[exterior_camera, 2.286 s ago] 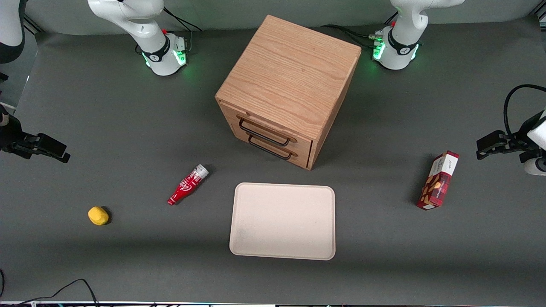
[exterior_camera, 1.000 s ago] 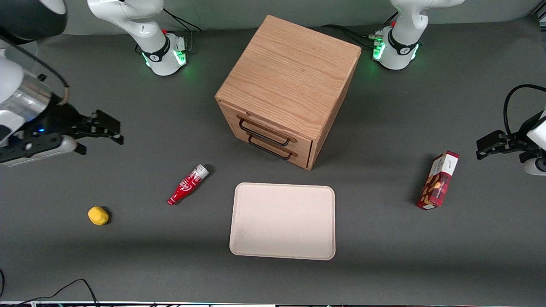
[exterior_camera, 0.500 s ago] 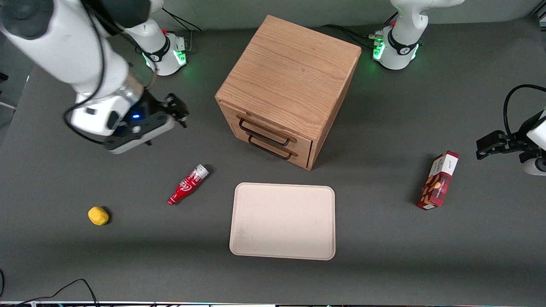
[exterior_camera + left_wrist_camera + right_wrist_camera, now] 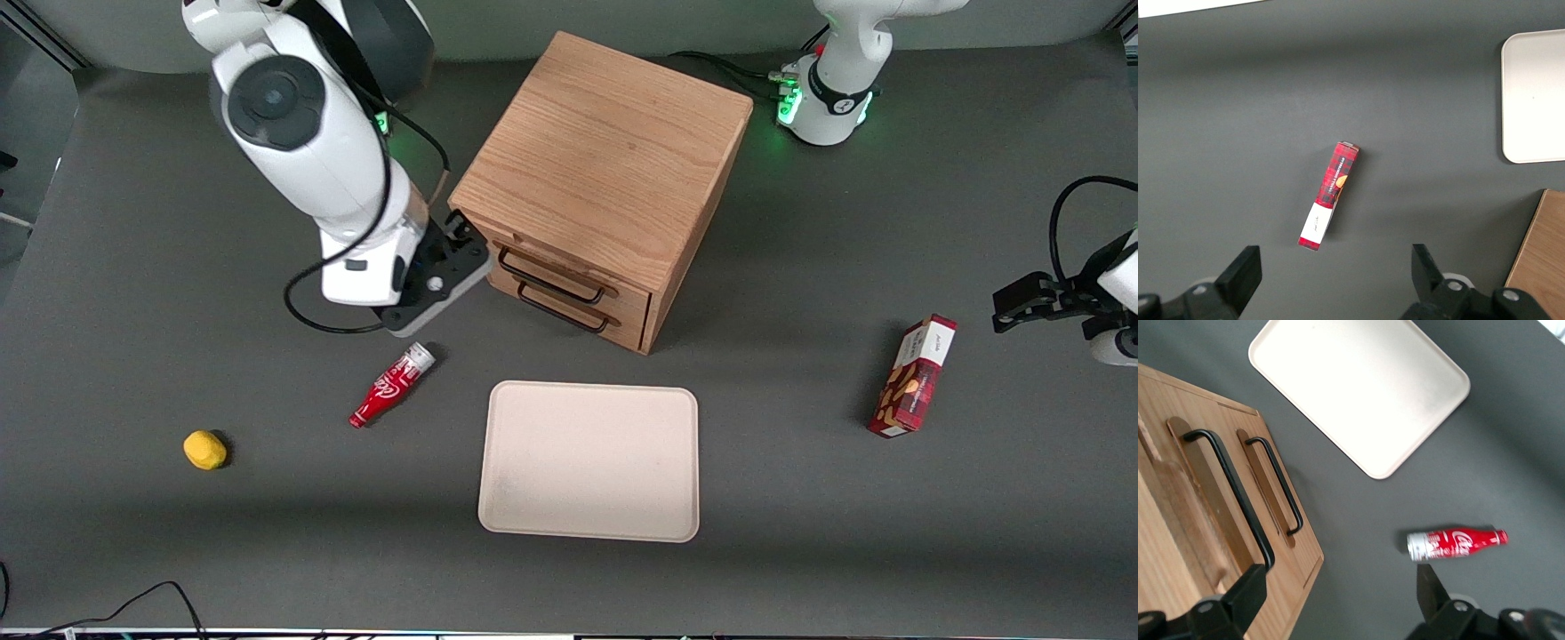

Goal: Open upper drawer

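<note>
The counter [image 4: 133, 551] carries one oak cabinet [image 4: 605, 160], standing between the two arm bases, with two drawers stacked in its front. The upper drawer [image 4: 569, 267] is fully shut, its black bar handle [image 4: 549, 274] lying just above the matching handle of the lower drawer [image 4: 578, 311]. One pale tray [image 4: 589, 460] lies flat in front of the cabinet, nearer the front camera.

The end effector [image 4: 1338, 587] hangs beside the cabinet's front corner, close to the end of the upper handle but not touching it; its fingers [image 4: 1248, 593] are spread wide and grip nothing. In the right wrist view one finger lines up near the end of that handle.

Judged step: approach, with the grasp not yet made. The next move calls for bringing the spread fingers around the upper bar, not the lower one, closing, then pulling straight out.

Smaller items, one each: a red snack box [image 4: 916, 378] toward the parked arm's end, a red bottle [image 4: 391, 385] lying on its side, and a yellow lump [image 4: 204, 449].
</note>
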